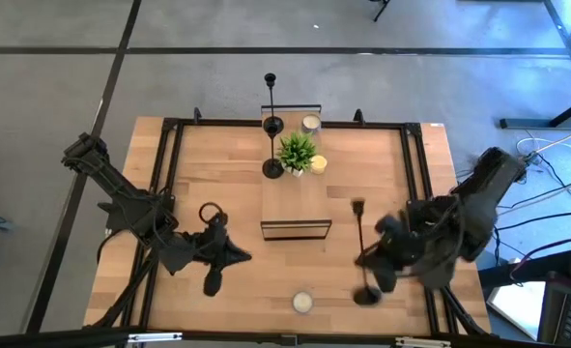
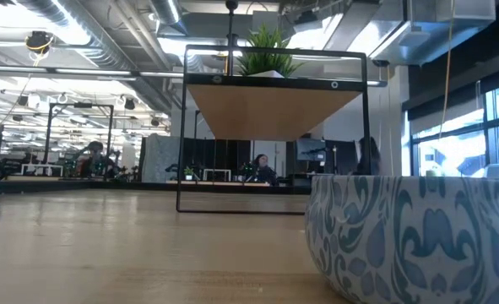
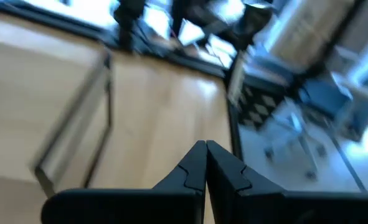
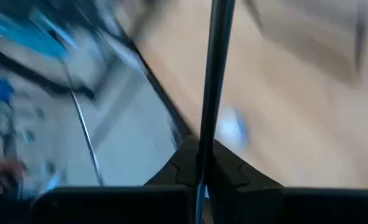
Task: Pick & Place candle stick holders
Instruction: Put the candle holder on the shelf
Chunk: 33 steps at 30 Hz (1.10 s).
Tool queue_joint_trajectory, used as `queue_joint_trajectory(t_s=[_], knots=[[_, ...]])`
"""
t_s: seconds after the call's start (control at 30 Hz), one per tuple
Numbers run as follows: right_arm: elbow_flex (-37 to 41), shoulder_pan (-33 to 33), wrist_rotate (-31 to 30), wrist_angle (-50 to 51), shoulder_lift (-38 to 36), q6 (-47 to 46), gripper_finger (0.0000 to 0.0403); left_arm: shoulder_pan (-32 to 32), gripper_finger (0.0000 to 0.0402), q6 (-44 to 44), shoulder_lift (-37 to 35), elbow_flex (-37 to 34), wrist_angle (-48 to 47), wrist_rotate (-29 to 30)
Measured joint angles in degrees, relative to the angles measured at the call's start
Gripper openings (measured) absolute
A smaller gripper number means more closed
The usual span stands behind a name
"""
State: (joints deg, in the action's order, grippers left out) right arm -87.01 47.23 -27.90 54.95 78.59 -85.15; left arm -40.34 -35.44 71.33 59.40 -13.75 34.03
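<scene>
Your right end effector (image 1: 380, 259) pinches the thin black metal candle stick holder (image 1: 361, 246) just right of the raised wooden shelf (image 1: 295, 198); next, hand it over upright to your left end effector (image 1: 229, 253), now pressed together, which opens to take it.

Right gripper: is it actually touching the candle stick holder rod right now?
Touching. In the right wrist view the thin black rod of the candle stick holder runs straight down between the right gripper's two fingers, which are shut on it with no gap.

No text, label, brand, number or sign can be read in any view, on the counter, on the things, or in the room behind.
</scene>
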Motion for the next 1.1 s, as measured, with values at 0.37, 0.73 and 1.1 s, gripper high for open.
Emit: queue_joint_trajectory(t_s=[0.37, 0.73, 1.1], knots=[[-4.5, -4.8, -13.8, -23.9, 0.7, 34.5, 0.0015, 11.1, 0.0002, 9.2, -0.4, 0.0, 21.7, -2.7], [-4.3, -12.8, 0.3, -33.8, 8.9, 39.9, 0.0015, 28.3, 0.0013, 6.4, 1.0, 0.0, 36.9, -42.6], [-4.3, -18.8, 7.0, -40.4, 13.6, 40.2, 0.0014, 29.8, 0.0130, 5.3, 1.0, 1.1, 37.0, -44.4]])
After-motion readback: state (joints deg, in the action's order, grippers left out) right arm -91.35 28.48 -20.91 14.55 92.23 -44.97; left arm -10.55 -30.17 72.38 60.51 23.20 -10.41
